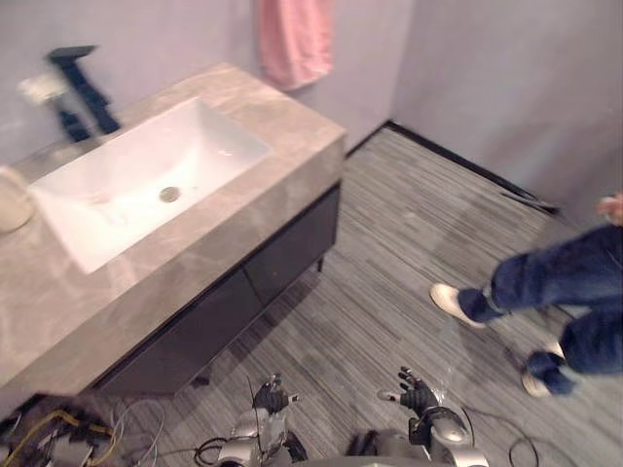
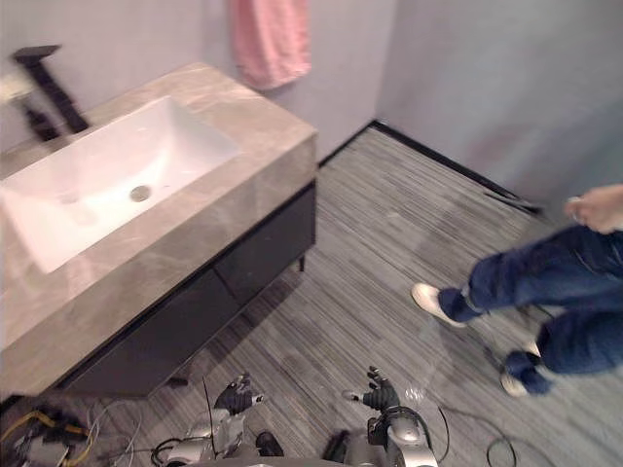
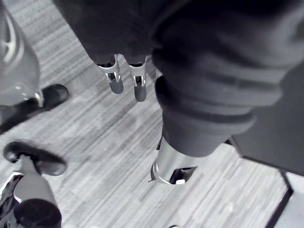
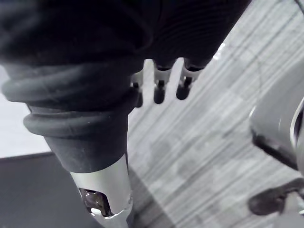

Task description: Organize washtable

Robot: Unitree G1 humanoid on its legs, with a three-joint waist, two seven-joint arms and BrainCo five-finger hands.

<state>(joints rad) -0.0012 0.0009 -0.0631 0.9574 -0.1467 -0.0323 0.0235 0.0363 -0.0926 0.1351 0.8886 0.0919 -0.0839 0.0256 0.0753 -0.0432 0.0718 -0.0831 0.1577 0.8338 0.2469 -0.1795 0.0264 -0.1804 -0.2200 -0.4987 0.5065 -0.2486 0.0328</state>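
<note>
The washtable (image 1: 282, 131) is a grey marble counter with a white sink (image 1: 117, 219) set in it, standing ahead and to my left. A black faucet (image 1: 83, 88) rises behind the sink. At the counter's far left edge sits a beige rounded object (image 1: 12, 199). My left hand (image 1: 271, 397) and right hand (image 1: 417, 394) hang low over the striped floor, well short of the counter. In the wrist views the left fingers (image 3: 116, 80) and right fingers (image 4: 159, 90) are relaxed and hold nothing.
A pink towel (image 1: 292, 39) hangs on the wall behind the counter's right end. Dark cabinet doors (image 1: 243, 282) fill the space under the counter. A person's legs (image 1: 565, 282) in blue jeans and white shoes stand on the floor at the right. Cables (image 1: 58, 433) lie at lower left.
</note>
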